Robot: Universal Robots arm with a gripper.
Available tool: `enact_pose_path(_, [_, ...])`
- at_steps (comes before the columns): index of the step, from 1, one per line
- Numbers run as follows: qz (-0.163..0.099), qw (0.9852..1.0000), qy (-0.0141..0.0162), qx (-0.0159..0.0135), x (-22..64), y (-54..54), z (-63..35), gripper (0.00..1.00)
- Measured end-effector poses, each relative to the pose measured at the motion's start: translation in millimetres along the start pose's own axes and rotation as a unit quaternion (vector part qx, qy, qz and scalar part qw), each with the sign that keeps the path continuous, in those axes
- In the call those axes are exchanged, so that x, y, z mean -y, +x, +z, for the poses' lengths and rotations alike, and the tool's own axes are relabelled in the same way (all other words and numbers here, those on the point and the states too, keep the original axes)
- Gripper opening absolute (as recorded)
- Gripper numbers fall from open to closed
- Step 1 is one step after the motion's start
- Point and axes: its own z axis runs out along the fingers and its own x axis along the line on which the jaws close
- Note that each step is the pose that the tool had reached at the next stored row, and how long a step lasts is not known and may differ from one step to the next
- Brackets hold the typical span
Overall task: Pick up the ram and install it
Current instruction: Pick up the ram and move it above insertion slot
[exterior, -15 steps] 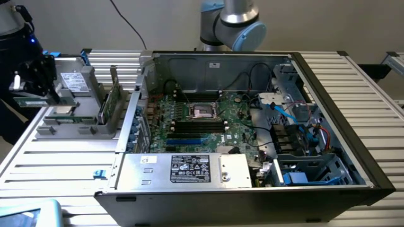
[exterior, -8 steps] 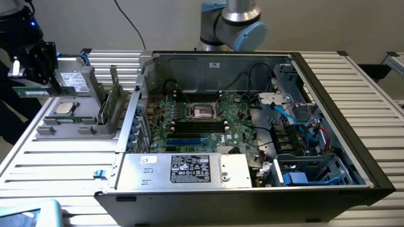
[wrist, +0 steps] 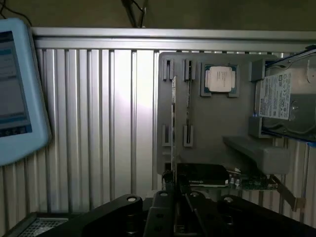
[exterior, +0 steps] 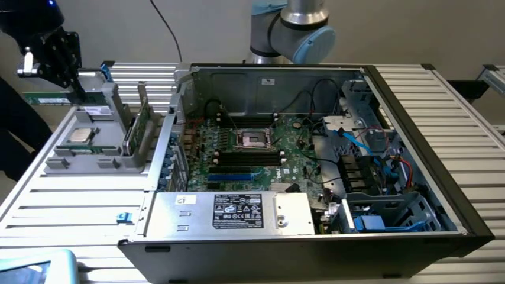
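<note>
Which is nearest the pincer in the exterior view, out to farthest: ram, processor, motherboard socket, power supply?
1. Ram, right at the pincer.
2. Processor, on the grey tray under it.
3. Socket, inside the case.
4. Power supply, at the case's near edge.

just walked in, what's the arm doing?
The arm's gripper holds the ram in the air by the grey parts fixture, to the exterior view's left of the open computer case. The black memory slots on the motherboard look empty, so the ram is picked up but not installed. A processor sits in the fixture.
</note>
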Motion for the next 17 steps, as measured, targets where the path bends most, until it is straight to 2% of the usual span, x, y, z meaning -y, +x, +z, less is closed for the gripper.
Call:
enact_pose_path(5, [0.000, 1.0000, -0.0001, -0.0001, 22.2, 0.1, -11.5, 0.15])
enact_pose_path(17, [0.000, 1.0000, 0.0000, 0.0000, 76.9, 0.3, -26.8, 0.15])
